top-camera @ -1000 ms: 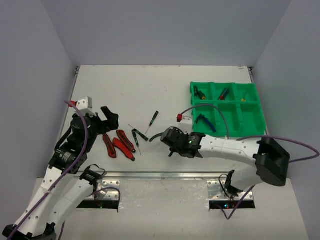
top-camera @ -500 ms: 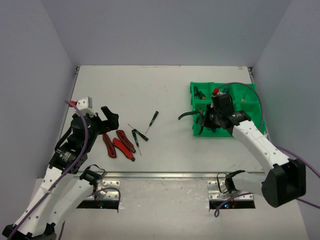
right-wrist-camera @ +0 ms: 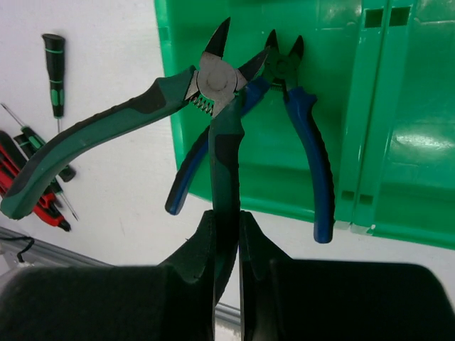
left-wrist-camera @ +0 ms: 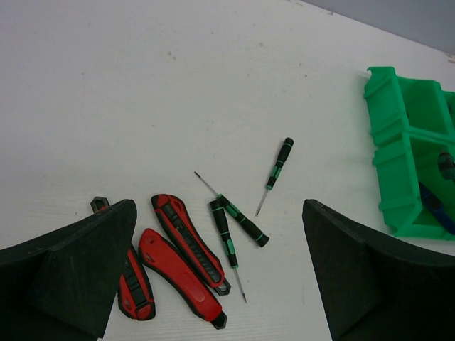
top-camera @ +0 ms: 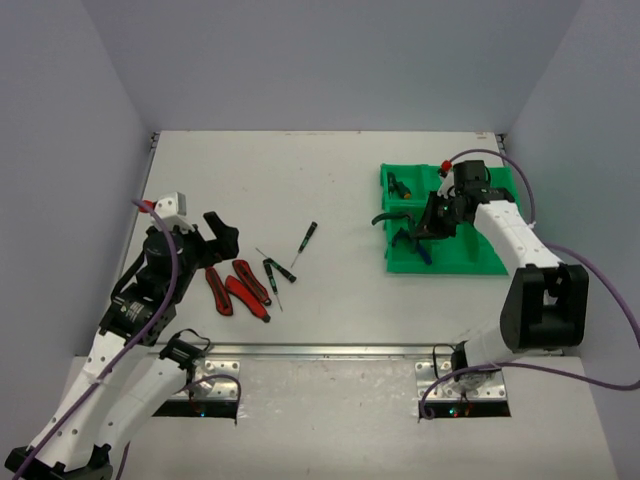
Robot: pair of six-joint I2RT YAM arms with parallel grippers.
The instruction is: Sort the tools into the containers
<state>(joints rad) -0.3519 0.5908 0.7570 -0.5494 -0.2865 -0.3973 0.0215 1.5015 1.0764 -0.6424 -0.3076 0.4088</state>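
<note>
My right gripper [top-camera: 432,222] is shut on one handle of green-handled pliers [right-wrist-camera: 213,85], which hang over the near-left compartment of the green tray [top-camera: 440,266]. Their other handle sticks out left past the tray's edge. Blue-handled pliers [right-wrist-camera: 313,142] lie in that compartment underneath. On the table to the left lie three red cutters [left-wrist-camera: 188,241] and three green-and-black screwdrivers [left-wrist-camera: 276,170]. My left gripper [top-camera: 215,235] hovers open above the cutters, its fingers [left-wrist-camera: 71,270] wide apart and empty.
The tray's back compartments hold small tools: one at the back left [top-camera: 400,186], a red-and-blue one in the back middle [top-camera: 447,187]. Walls close in the table on three sides. A metal rail [top-camera: 330,350] runs along the near edge.
My right arm has swung from the table's middle over to the tray, carrying the green-handled pliers. The left arm and the tools on the table have not moved.
</note>
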